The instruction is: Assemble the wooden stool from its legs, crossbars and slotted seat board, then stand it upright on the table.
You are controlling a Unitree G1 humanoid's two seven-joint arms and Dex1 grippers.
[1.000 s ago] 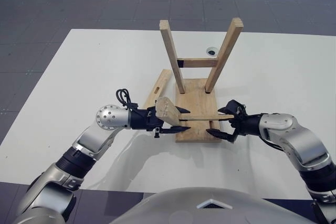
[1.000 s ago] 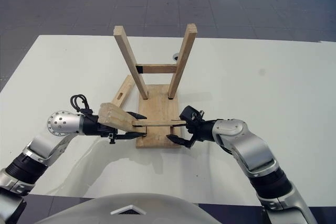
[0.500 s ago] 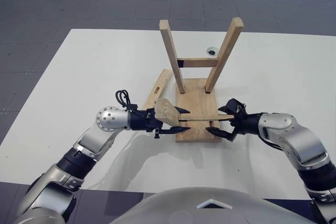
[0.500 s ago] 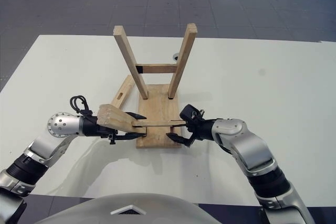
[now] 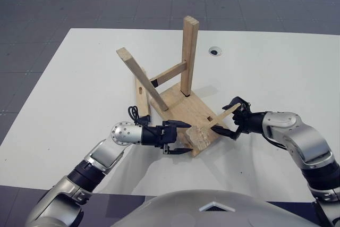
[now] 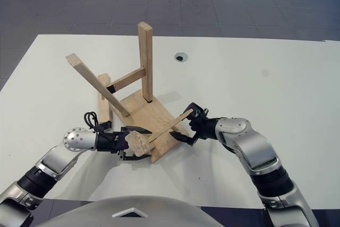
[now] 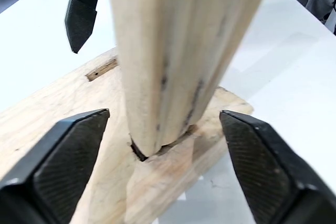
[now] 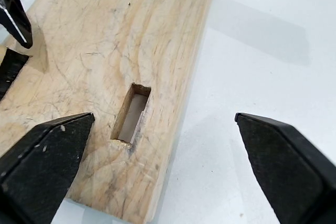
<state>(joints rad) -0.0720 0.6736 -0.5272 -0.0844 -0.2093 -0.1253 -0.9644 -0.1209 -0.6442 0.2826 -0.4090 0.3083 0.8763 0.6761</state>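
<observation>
Seat board (image 5: 179,106) has swung askew — third leg (image 7: 173,51) now socketed, one slot (image 8: 131,111) left; left gripper (image 5: 183,138), right gripper (image 5: 227,118) both released.

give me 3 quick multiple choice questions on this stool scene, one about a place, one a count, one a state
1. Where is the loose leg?
A) flat on the table, on the robot's left of the seat board
B) across the board
C) standing in a slot

2. How many tall legs rise from the board's far end, joined by a crossbar?
A) one
B) two
C) four

3. The right tool is:
A) open
B) shut on a leg
C) shut on the board

Answers:
1 A, it lies along the board's left edge.
2 B, both upright.
3 A, its fingers are spread wide around an empty slot.
</observation>
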